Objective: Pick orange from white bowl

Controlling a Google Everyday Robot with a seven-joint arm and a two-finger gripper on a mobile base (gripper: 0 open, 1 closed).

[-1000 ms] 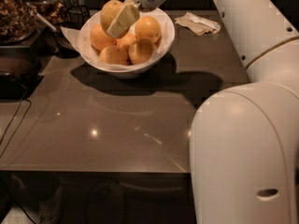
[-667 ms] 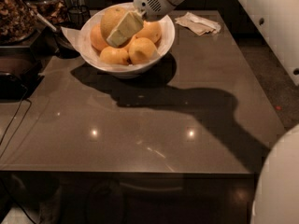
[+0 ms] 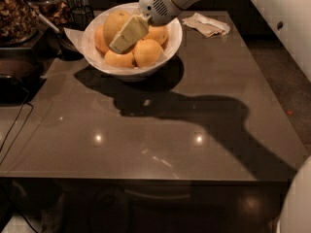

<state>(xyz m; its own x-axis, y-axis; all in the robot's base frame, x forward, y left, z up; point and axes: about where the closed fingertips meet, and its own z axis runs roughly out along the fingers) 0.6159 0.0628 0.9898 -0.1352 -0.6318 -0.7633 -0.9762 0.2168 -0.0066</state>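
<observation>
The gripper (image 3: 127, 34), aperture indiscernible, overlies the crowded white bowl (image 3: 176, 39), with the orange (image 3: 115, 24) already seized.

A kitchen is suggested: dark counter (image 3: 170, 130), crumpled napkin (image 3: 206, 24), food jar (image 3: 17, 13), and the gripper (image 3: 124, 38) is held over the white bowl (image 3: 141, 71).

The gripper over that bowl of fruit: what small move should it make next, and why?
Probably carry the held orange up and away from the bowl. The gripper hangs above the white bowl, holding that larger, duller fruit over the brighter ones, so it already has its target.
</observation>
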